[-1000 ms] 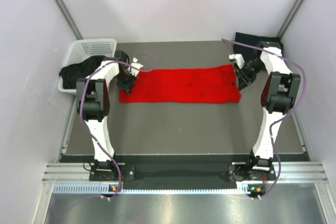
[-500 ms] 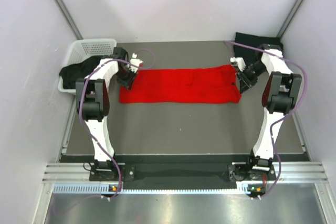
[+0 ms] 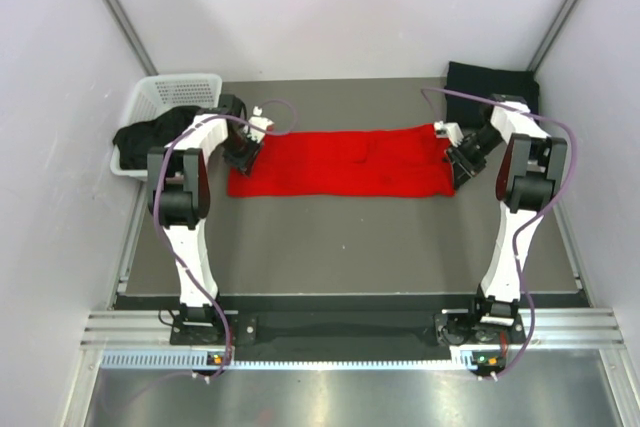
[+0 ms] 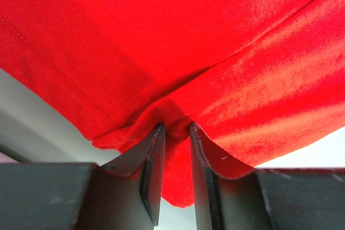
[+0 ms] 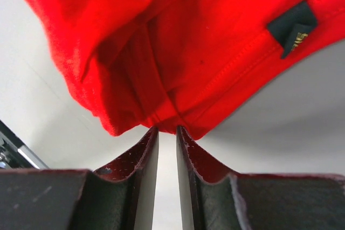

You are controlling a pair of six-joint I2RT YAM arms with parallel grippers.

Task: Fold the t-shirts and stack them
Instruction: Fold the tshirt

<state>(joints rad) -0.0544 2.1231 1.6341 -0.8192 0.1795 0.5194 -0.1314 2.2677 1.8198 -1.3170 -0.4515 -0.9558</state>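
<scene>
- Mid-fold on the red t-shirt [image 3: 340, 162]: it's a long strip across the bench [image 3: 350, 247], 9 to 3 o'clock.
- Left gripper [image 3: 243, 159] jaws are parted at its 9 o'clock end, right gripper [image 3: 462, 162] jaws are parted at the 3 o'clock end.
- Next, I'd guess: bring the ends together evenly.
- Count: one red, one folded black t-shirt [image 3: 490, 82] at 1 o'clock, one dark heap [image 3: 150, 135] in the basket [image 3: 175, 87] at 10.
</scene>
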